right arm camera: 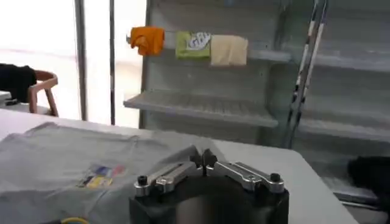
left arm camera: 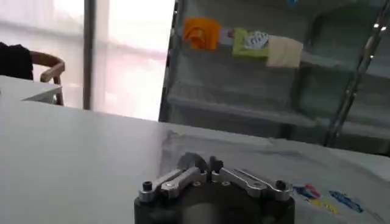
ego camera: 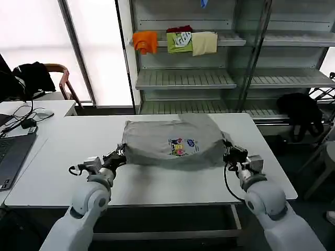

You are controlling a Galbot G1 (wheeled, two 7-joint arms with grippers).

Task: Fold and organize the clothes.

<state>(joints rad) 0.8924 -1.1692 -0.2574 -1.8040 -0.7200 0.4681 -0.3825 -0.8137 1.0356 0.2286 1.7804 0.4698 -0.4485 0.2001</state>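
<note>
Grey soft-fabric shirt [ego camera: 170, 142] with its small multicolour chest print [ego camera: 182, 146] lies rumpled mid-way across my white counter [ego camera: 63, 151]. Behind it stands a grey metal shelf rack [ego camera: 183, 78]. My left tool [ego camera: 121, 155] pinches the shirt's left edge, fingers together; my right tool [ego camera: 229, 153] clamps its right edge.

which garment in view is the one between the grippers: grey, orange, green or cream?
The light grey shirt with the multicolour chest print, lying on the white table. The left gripper and right gripper sit at its sides. The others lie on the shelf.
</note>
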